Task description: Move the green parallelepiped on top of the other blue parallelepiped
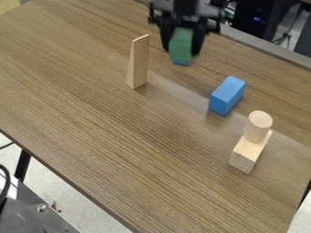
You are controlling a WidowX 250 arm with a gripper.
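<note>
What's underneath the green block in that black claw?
Just below the green block, held in the gripper, a strip of a blue block shows. The green block covers the rest, so whether the two touch can't be seen.

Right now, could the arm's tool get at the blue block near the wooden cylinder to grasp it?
Probably not: the tool already holds the green block. Otherwise the blue block looks uncovered from above.

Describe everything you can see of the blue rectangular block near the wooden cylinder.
The blue rectangular block is plain and straight-edged, perhaps painted wood. It lies on a long side, its top face lighter than its visible sides. The brown wood-grain table supports it, and nothing else touches it.
</note>
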